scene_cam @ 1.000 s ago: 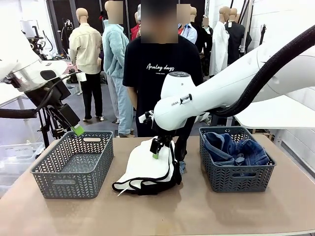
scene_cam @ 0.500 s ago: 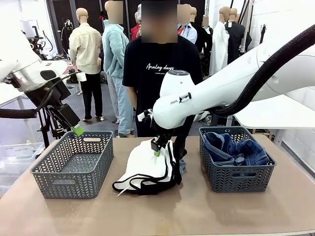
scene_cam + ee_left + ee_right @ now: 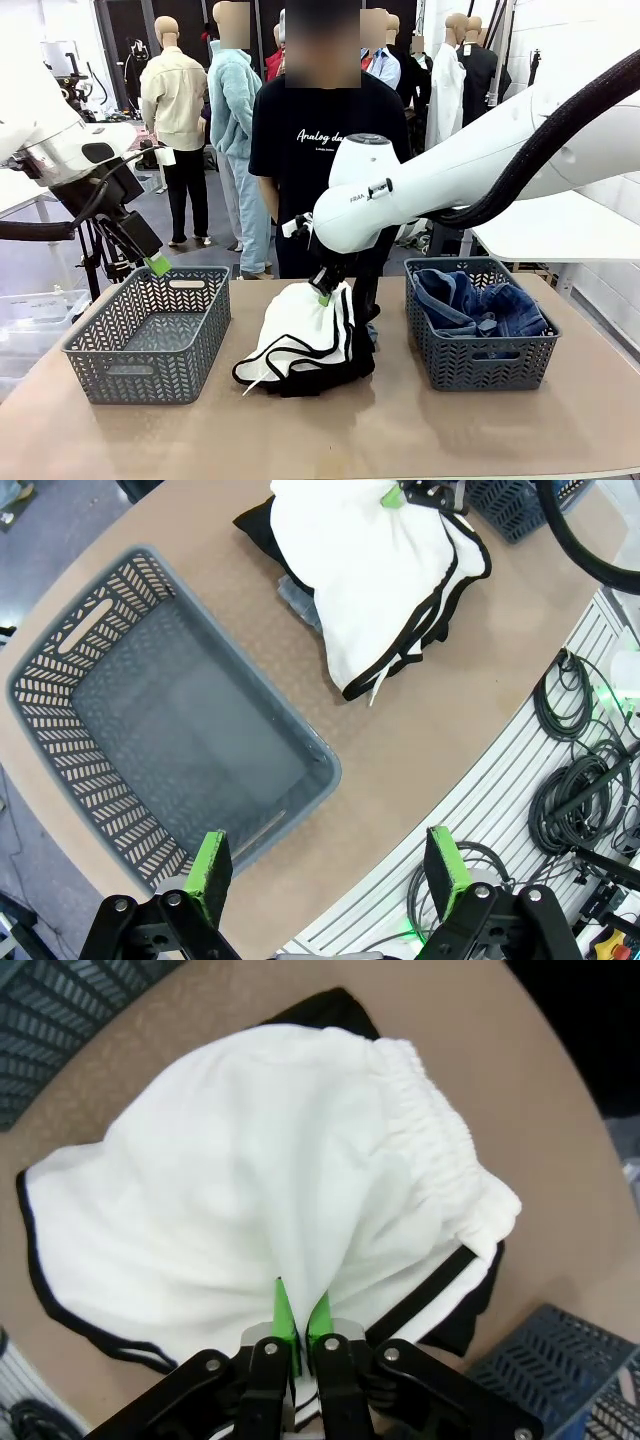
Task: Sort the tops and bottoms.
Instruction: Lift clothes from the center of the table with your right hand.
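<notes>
Pinching gripper: the right gripper (image 3: 322, 295) (image 3: 298, 1312) has its jaws closed tight on a fold of the white shorts, with cloth squeezed between the green pads
Right arm: comes in from the right and crosses to the middle of the table (image 3: 420, 430), with the gripper pointing down over the pile of clothes
White shorts: the white shorts (image 3: 300, 325) (image 3: 370, 570) (image 3: 230, 1190), edged in black with black stripes, are drawn up into a peak at the pinch; their lower part lies on the table between the two baskets
Black top: the black top (image 3: 318, 381) (image 3: 325, 1005) lies under the white shorts, showing along the near and right edges of the pile
Blue cloth: a small bit of blue cloth (image 3: 371, 340) shows at the pile's right edge; what garment it is cannot be told
Jeans: the dark blue jeans (image 3: 470, 300) are heaped in the right basket (image 3: 480, 368), well apart from the pile
Left gripper: the left gripper (image 3: 156, 264) (image 3: 326, 855) hangs above the left basket (image 3: 150, 345) (image 3: 60, 720), jaws wide with nothing between them
Left basket: grey, on the table just left of the pile
Person: a person (image 3: 330, 150) in a black printed T-shirt stands at the far side, behind the pile
</notes>
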Controlling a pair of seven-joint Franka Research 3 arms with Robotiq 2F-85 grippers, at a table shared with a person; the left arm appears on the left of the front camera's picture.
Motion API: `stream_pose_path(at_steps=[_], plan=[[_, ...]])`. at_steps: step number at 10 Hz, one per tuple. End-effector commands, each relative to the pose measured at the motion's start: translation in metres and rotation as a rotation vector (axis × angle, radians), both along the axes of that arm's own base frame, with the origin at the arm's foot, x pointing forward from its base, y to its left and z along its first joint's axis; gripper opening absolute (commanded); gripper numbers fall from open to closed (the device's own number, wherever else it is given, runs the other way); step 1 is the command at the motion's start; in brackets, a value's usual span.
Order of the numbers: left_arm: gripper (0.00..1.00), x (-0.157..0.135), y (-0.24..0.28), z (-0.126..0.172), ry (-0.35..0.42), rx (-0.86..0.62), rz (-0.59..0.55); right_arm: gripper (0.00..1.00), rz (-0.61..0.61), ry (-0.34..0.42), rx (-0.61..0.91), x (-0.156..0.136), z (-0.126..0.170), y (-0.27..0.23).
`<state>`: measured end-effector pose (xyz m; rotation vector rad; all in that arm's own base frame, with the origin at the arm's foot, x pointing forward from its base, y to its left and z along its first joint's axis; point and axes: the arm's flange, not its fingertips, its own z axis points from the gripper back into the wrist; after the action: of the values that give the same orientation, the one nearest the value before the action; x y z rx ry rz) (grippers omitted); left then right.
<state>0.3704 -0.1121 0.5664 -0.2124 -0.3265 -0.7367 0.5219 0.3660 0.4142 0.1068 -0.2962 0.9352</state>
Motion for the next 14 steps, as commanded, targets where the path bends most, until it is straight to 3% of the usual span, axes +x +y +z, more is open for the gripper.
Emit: stream_pose_path(at_steps=[1,4,6,7,8,11,12,13,14], plan=[[1.00,-0.001,0.001,0.000,-0.002,0.001,0.002,0.00,-0.068,-0.083,0.051,-0.018,0.036,-0.023],[1.00,-0.001,0.001,0.000,-0.002,0.001,0.002,0.00,-0.143,-0.328,0.079,-0.052,0.129,-0.052],[1.00,-0.001,0.001,0.000,-0.002,0.001,0.002,0.00,-0.150,-0.428,0.099,-0.073,0.174,-0.058],[1.00,-0.001,0.001,0.000,-0.002,0.001,0.002,0.00,-0.142,-0.450,0.135,-0.081,0.183,-0.059],[1.00,-0.001,0.001,0.000,-0.002,0.001,0.002,0.00,-0.126,-0.370,0.113,-0.062,0.183,-0.055],[1.00,-0.001,0.001,0.000,-0.002,0.001,0.002,0.00,-0.125,-0.400,0.118,-0.074,0.195,-0.058],[1.00,-0.001,0.001,0.000,-0.002,0.001,0.002,0.00,-0.144,-0.332,0.126,-0.072,0.169,-0.055],[1.00,-0.001,0.001,0.000,-0.002,0.001,0.002,0.00,-0.152,-0.350,0.138,-0.074,0.176,-0.056],[1.00,-0.001,0.001,0.000,-0.002,0.001,0.002,0.00,-0.158,-0.396,0.147,-0.083,0.203,-0.060]])
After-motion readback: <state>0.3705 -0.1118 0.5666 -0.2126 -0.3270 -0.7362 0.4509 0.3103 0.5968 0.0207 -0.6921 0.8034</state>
